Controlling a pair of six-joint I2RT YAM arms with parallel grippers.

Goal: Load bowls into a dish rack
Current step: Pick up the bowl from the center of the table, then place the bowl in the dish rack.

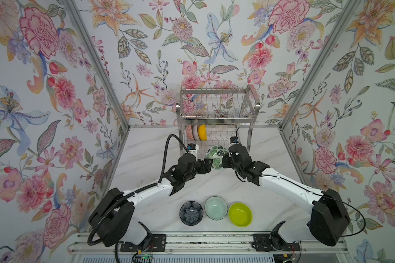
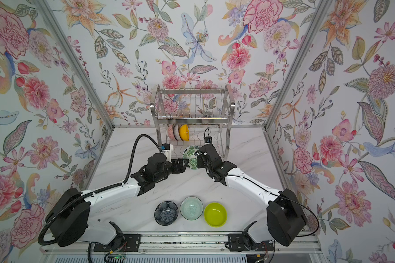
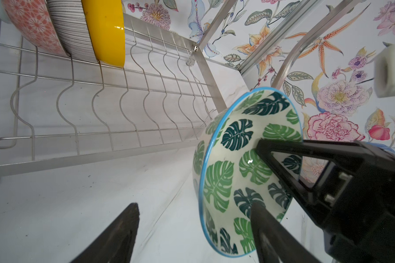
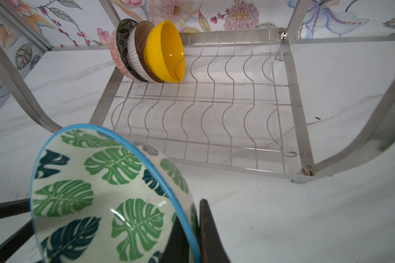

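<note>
The green leaf-print bowl (image 1: 216,155) was held tilted up on its edge just in front of the dish rack's (image 1: 214,91) lower tier, with a pincer on either side. The right pincer (image 4: 189,213) was clamped shut on the bowl's blue rim, one finger inside and one outside, and appeared to carry it alone. The left pincer (image 3: 195,205) stood wide open on the bowl's other side. In the left wrist view one of its fingers crossed in front of the bowl and the other was well clear, so it gripped nothing. Whether the nearer finger touched the bowl could not be told.

Inside the rack, the orange-yellow bowl (image 4: 164,52) closed a short row of bowls standing on edge at the rack's left end, and the wavy wire slots (image 4: 214,102) beyond it were free. The nearest free slot lay deeper into the rack than the held bowl and a little toward that left end. In both top views the racked bowls showed edge-on while the held bowl showed a nearly round face. Its rim therefore probably needed turning into line with the slot wires before the left arm, after taking the bowl over from the right, put it in under the upper tier.
</note>
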